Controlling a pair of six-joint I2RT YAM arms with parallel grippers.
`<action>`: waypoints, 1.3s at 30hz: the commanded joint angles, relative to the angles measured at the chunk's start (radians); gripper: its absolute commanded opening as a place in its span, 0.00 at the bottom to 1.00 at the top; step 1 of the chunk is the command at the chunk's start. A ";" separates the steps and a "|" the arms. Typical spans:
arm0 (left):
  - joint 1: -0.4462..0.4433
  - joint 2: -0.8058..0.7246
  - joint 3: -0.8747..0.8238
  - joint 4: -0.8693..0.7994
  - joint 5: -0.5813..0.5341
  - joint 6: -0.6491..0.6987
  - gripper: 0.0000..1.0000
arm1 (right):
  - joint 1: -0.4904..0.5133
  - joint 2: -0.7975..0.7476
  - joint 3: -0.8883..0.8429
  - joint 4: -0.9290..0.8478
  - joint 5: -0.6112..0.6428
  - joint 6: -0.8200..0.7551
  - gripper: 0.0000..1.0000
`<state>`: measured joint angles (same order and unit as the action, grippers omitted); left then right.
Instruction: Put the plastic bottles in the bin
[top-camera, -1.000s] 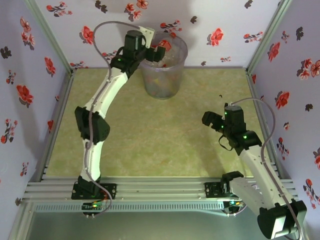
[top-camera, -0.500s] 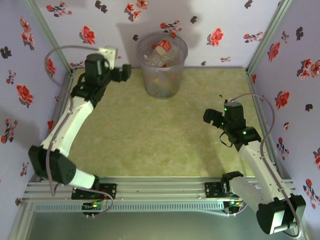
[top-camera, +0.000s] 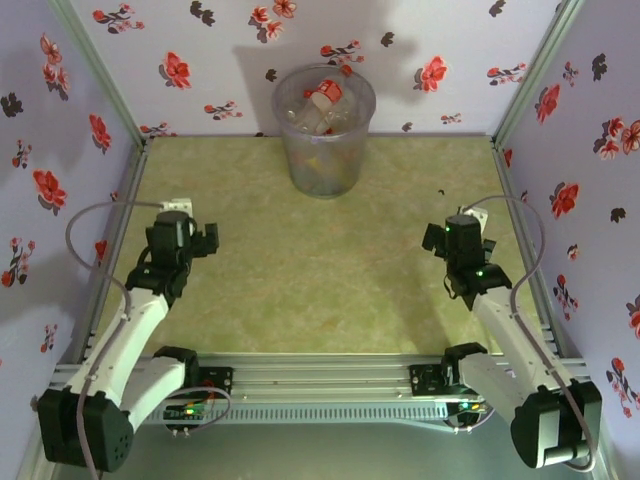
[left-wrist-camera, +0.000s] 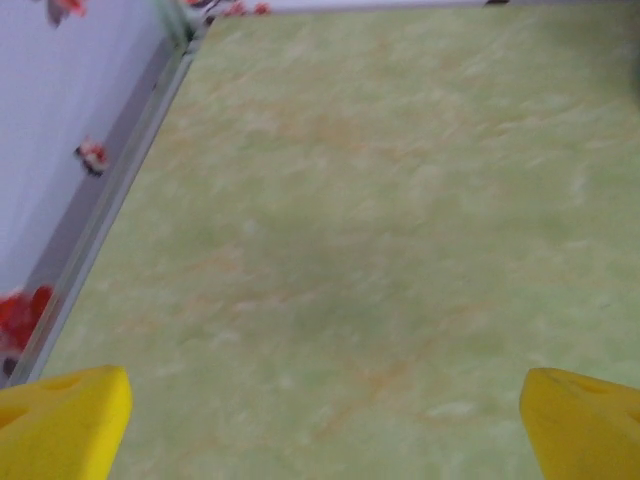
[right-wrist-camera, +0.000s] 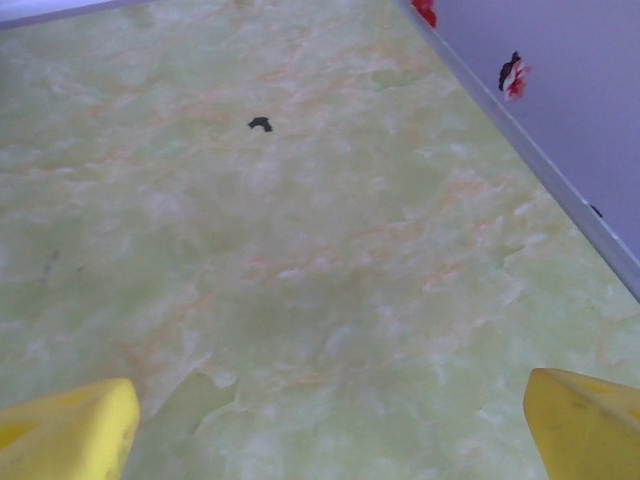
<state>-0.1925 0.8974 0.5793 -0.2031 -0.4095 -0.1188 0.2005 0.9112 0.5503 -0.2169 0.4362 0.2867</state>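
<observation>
Bin (top-camera: 323, 160): upright at far edge of bench (top-camera: 300, 270), close to floral back wall. Plastic bottles (top-camera: 322, 100): I see them heaped inside bin, red caps and labels on top; count not readable.
Left end effector (top-camera: 207, 240): over near-left bench, close to left wall, well apart from bin. On left wrist view I read yellow fingertips (left-wrist-camera: 60, 420) at opposite lower corners: jaws wide, bare bench between.
Right end effector (top-camera: 433, 238): over near-right bench, yellow fingertips (right-wrist-camera: 585, 425) spread wide likewise. Small dark speck (right-wrist-camera: 260, 124) on bench ahead of it.
</observation>
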 joint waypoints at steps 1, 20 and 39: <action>0.028 0.013 -0.076 0.220 -0.071 -0.014 1.00 | -0.006 0.009 -0.051 0.166 0.098 -0.041 0.99; 0.192 0.397 -0.233 0.893 0.139 -0.015 1.00 | -0.011 0.187 -0.247 0.657 0.135 -0.213 0.99; 0.208 0.612 -0.174 1.041 0.241 0.045 1.00 | -0.086 0.562 -0.207 1.115 0.028 -0.220 0.99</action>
<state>0.0189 1.4940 0.3973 0.7811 -0.1936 -0.0998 0.1272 1.4086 0.3286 0.7414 0.4973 0.0517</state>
